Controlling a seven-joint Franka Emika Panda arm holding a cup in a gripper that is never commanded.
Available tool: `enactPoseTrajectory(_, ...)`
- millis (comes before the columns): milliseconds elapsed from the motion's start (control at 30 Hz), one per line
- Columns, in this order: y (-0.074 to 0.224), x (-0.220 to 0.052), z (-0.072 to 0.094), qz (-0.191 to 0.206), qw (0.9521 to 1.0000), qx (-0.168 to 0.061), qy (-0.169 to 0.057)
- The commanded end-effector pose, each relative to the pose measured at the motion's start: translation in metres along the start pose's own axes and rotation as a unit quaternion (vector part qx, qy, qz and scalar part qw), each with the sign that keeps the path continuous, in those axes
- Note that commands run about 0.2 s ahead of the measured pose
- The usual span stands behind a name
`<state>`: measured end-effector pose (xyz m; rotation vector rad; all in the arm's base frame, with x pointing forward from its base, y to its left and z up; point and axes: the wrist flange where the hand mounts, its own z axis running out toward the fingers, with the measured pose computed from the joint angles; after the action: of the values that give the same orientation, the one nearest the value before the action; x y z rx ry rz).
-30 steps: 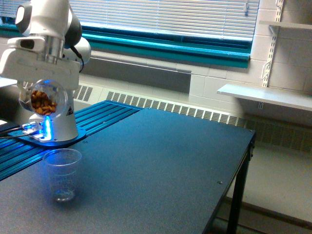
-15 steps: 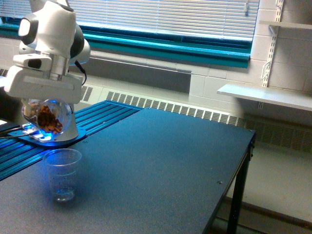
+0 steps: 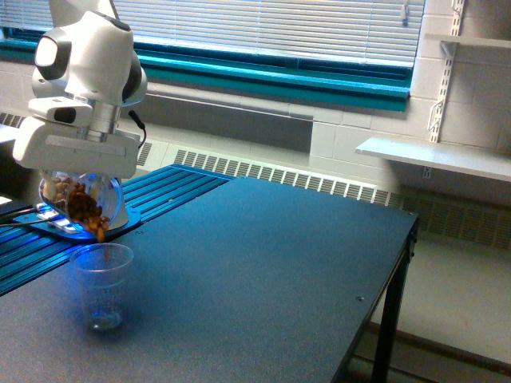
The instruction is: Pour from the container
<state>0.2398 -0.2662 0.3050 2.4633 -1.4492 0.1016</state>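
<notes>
The gripper (image 3: 76, 171) hangs over the cup (image 3: 101, 285), closed around the jar (image 3: 80, 199); the fingers themselves are hidden behind the hand's housing. The jar is tipped mouth-down toward the cup, so nuts (image 3: 88, 214) slide to the lip and drop straight in; a few at the mouth sit just above the cup rim. The cup stands upright on the table (image 3: 263, 263), near its edge at the exterior view's left, right under the stream. The jar is clear, rounded and wide-mouthed, with brown nuts showing through, lit blue from behind. The pour looks just started; the cup is nearly empty.
</notes>
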Motion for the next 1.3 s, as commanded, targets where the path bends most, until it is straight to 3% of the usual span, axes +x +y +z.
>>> enactPoseTrajectory(33, -0.002, -0.004, 0.006, -0.001, 1.0, -0.006, -0.004)
enactPoseTrajectory(300, 0.004, -0.006, 0.013, -0.001, 0.9997, -0.019, -0.012)
enactPoseTrajectory(1300, -0.007, -0.009, 0.013, -0.034, 0.9988, -0.028, -0.021)
